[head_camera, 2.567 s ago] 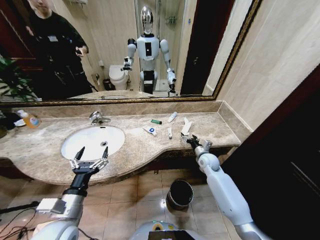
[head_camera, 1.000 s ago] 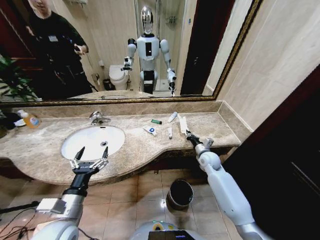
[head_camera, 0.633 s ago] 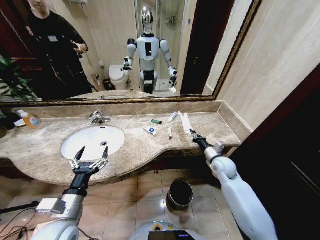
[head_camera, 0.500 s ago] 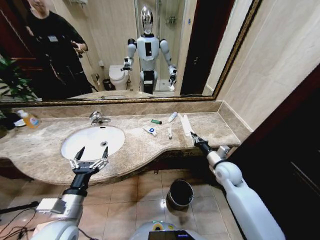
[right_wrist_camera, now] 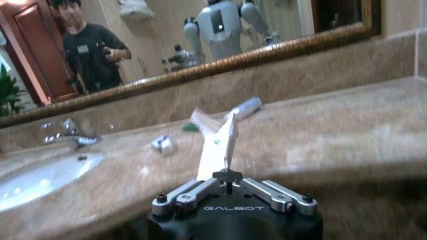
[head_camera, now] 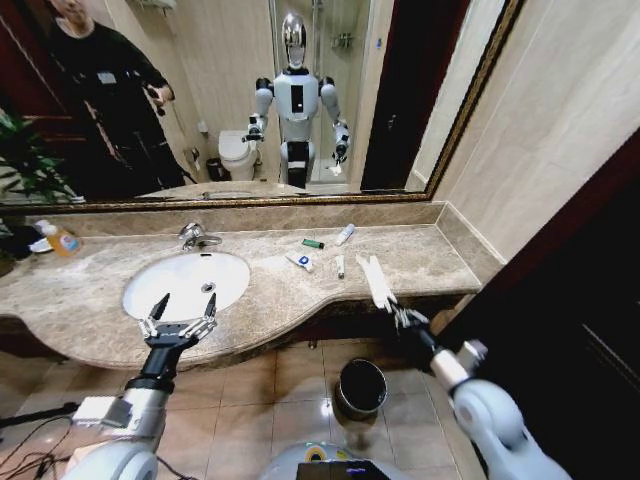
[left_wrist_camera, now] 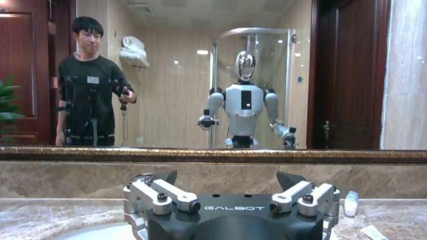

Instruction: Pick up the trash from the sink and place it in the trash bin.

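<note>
My right gripper is shut on a long crumpled white wrapper, held just off the counter's front edge, above and beside the shiny round trash bin on the floor. In the right wrist view the wrapper stands up from the shut fingertips. More trash lies on the marble: a sachet with a blue mark, a small white tube, a green piece and another white tube. My left gripper hangs open at the front rim of the sink, holding nothing.
A chrome tap stands behind the basin. A bottle of orange liquid sits at the far left of the counter. A mirror runs along the back wall. A dark door panel closes in the right side. Brown tiled floor surrounds the bin.
My right gripper has pulled back off the counter toward me and risen higher, carrying the white wrapper with it. The left arm has stayed still.
</note>
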You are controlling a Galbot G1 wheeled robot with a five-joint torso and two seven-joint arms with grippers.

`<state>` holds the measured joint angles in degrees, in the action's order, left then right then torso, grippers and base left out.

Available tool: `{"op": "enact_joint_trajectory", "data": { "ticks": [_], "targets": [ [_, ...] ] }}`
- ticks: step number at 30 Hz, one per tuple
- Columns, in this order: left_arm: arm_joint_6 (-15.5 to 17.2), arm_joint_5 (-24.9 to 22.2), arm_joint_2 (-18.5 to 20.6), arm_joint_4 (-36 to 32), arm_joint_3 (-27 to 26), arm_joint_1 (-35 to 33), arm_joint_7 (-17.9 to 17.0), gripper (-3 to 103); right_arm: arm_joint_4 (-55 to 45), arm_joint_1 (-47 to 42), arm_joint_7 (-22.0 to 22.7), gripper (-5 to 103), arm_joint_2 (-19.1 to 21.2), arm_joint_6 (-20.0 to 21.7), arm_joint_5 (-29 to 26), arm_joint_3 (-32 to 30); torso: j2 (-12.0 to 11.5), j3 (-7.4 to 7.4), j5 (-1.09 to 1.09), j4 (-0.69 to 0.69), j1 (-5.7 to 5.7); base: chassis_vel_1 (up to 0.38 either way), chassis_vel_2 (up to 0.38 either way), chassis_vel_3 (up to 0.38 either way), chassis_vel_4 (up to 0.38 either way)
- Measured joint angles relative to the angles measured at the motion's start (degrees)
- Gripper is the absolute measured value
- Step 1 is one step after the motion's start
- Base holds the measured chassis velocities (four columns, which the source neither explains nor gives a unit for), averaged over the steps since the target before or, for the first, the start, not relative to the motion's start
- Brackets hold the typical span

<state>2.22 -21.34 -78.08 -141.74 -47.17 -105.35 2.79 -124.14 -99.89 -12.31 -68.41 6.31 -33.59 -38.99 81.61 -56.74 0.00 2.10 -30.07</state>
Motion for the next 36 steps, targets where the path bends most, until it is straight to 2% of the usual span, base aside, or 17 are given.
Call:
{"op": "enact_joint_trajectory", "data": {
  "ticks": [3, 6, 13, 17, 22, 25, 26, 28, 36],
  "targets": [
    [0.0, 0.0, 0.0, 0.0, 0.0, 0.0, 0.0, 100, 0.9, -1.7, -1.1, 0, -0.8, -1.8, 1.4, 0.0, 0.0, 0.00, -0.01, 0.00, 0.00, 0.000, 0.000, 0.000, 0.000],
    [0.0, 0.0, 0.0, 0.0, 0.0, 0.0, 0.0, 100, 5.2, -4.3, -3.8, 0, -2.5, -6.1, 4.5, 0.5, 0.0, -0.01, -0.01, 0.01, 0.00, 0.000, 0.000, 0.000, 0.000],
    [0.0, 0.0, 0.0, 0.0, 0.0, 0.0, 0.0, 100, 14.9, -2.6, -5.7, 0, -4.7, -9.2, 9.2, 2.5, 0.0, -0.01, 0.00, 0.01, -0.01, 0.000, 0.000, 0.000, 0.000],
    [0.0, 0.0, 0.0, 0.0, 0.0, 0.0, 0.0, 100, 26.1, 3.8, -5.8, 0, -7.1, -9.7, 13.6, 4.3, 0.0, -0.01, 0.01, 0.01, -0.01, 0.000, 0.000, 0.000, 0.000],
    [0.0, 0.0, 0.0, 0.0, 0.0, 0.0, 0.0, 100, 34.7, 9.1, -5.7, 0, -8.2, -9.8, 16.3, 5.2, 0.0, -0.01, 0.00, 0.02, -0.02, 0.000, 0.000, 0.000, 0.000],
    [0.0, 0.0, 0.0, 0.0, 0.0, 0.0, 0.0, 100, 43.0, 13.3, -5.3, 0, -9.4, -10.9, 18.6, 5.6, 0.0, -0.01, 0.01, 0.02, -0.01, 0.000, 0.000, 0.000, 0.000],
    [0.0, 0.0, 0.0, 0.0, 0.0, 0.0, 0.0, 100, 43.0, 13.3, -5.3, 0, -9.4, -10.9, 18.6, 5.6, 0.0, -0.01, 0.01, 0.02, -0.01, 0.000, 0.000, 0.000, 0.000],
    [0.0, 0.0, 0.0, 0.0, 0.0, 0.0, 0.0, 100, 50.4, 16.9, -4.8, 0, -10.5, -12.2, 20.8, 5.4, 0.0, -0.01, 0.01, 0.01, -0.01, 0.000, 0.000, 0.000, 0.000],
    [0.0, 0.0, 0.0, 0.0, 0.0, 0.0, 0.0, 100, 63.6, 23.1, -3.9, 0, -11.7, -14.8, 23.7, 4.5, 0.0, -0.01, 0.00, 0.01, -0.01, 0.000, 0.000, 0.000, 0.000]
  ]
}}
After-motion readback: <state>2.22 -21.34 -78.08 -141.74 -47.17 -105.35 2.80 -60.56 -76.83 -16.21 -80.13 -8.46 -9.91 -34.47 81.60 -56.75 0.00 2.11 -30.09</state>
